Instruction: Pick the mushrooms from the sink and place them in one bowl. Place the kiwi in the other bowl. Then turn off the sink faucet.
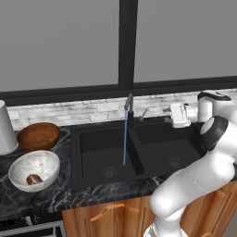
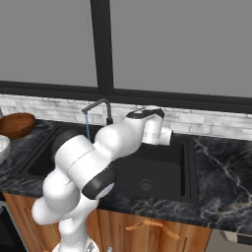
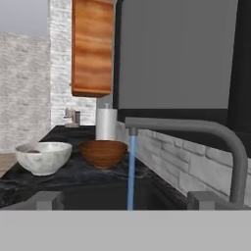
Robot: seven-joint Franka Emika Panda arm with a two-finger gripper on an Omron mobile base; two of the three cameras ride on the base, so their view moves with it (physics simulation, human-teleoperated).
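Sink: black double basin set in the dark marble counter, a divider running down its middle; both basins look empty of produce.
Faucet: stands at the back rim of the sink, above the divider; its spout reaches over the left basin.
Water stream: thin blue line falling from the spout into the left basin, so the tap is running.
White speckled bowl: on the counter left of the sink, toward the front edge.
Mushrooms: a brown lump lies inside the white speckled bowl; how many pieces it comprises cannot be told.
Wooden bowl: on the counter left of the sink, behind the white bowl and just apart from it.
Kiwi: a faint greenish spot inside the wooden bowl, too small to confirm.
Gripper: held level above the sink's back right rim, to the right of the faucet and pointing toward it; the fingers are parted.
Paper towel roll: upright at the counter's far left, beyond the wooden bowl.
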